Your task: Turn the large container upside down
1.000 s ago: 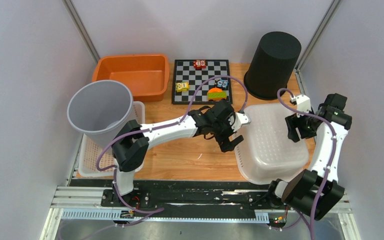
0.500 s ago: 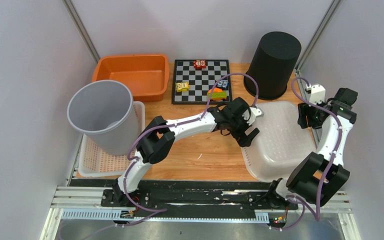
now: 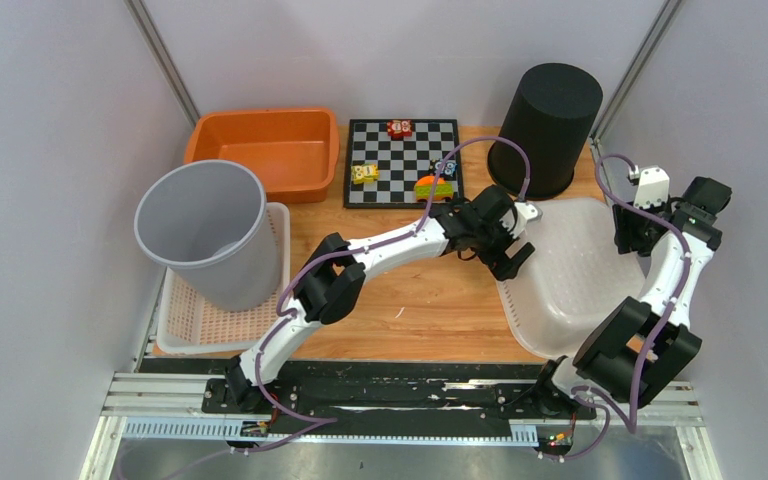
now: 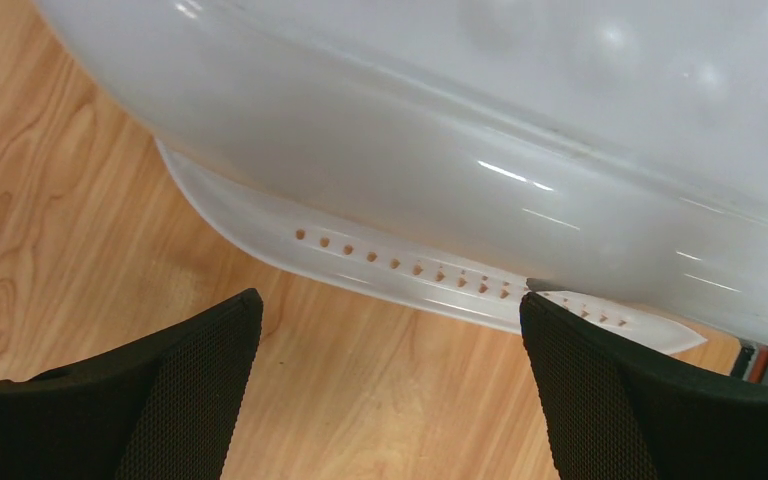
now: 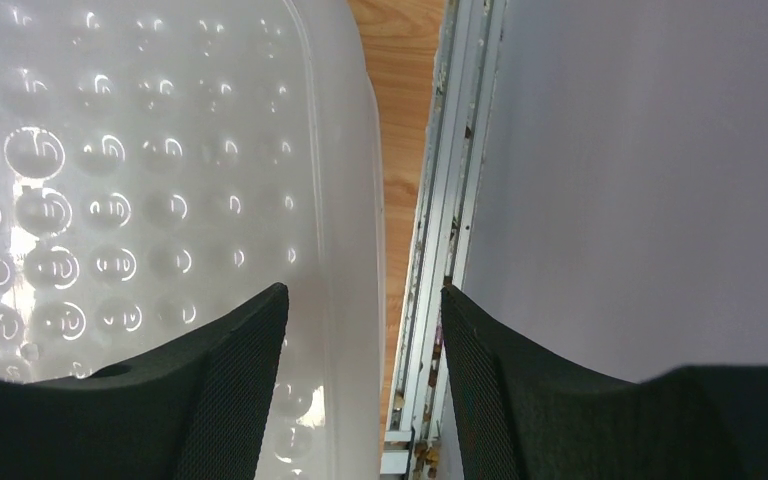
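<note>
left arm [image 3: 390, 245] stretched far right, fingers [image 4: 190, 400] wide apart (right arm [image 3: 672, 280] folded upright, fingers [image 5: 230, 390] half-spread)

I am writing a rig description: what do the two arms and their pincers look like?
The left arm and right arm have white links, black joints and a looping purple cable. The left pincer and right pincer have black, mesh-textured fingers.

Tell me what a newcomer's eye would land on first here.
The big translucent white container at the table's right, dimpled base up, flanked by both arms: the open left gripper at its left rim, the right gripper over its right edge. Next come the black bin at the back right and the grey bin standing in a white basket at the left.
</note>
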### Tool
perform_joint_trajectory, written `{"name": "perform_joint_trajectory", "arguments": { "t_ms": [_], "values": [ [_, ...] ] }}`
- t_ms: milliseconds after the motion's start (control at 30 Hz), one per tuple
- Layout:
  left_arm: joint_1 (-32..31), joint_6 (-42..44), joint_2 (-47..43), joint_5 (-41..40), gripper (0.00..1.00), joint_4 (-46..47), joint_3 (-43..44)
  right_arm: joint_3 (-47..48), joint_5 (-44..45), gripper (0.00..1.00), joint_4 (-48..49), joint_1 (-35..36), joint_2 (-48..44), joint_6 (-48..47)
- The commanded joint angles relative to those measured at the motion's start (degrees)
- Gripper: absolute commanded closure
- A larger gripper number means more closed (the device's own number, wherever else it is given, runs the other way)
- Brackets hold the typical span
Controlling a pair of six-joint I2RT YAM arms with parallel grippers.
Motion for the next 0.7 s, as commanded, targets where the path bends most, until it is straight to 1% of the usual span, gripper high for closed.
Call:
{"name": "perform_joint_trajectory", "arguments": {
  "t_ms": [0, 333, 500, 667],
  "values": [
    [-0.39, -0.05, 2.46, -4.74, 0.00, 1.73, 3.86, -4.46, 3.89, 0.39, -5.75, -2.26, -0.39, -1.40],
    [-0.31, -0.09, 6.08, -6.57, 0.00, 1.31, 9.83, -7.30, 3.12, 0.39, -7.57, -2.56, -4.03, -2.26],
    [-0.27, 0.32, 6.79, -8.68, 0.00, 1.16, 11.07, -6.58, -0.46, 0.39, -12.05, -2.56, -4.39, -3.15],
    [-0.31, 0.30, 6.99, -10.17, 0.00, 0.95, 11.42, -7.51, -2.73, 0.39, -15.81, -2.56, -6.71, -4.56]
  ]
}}
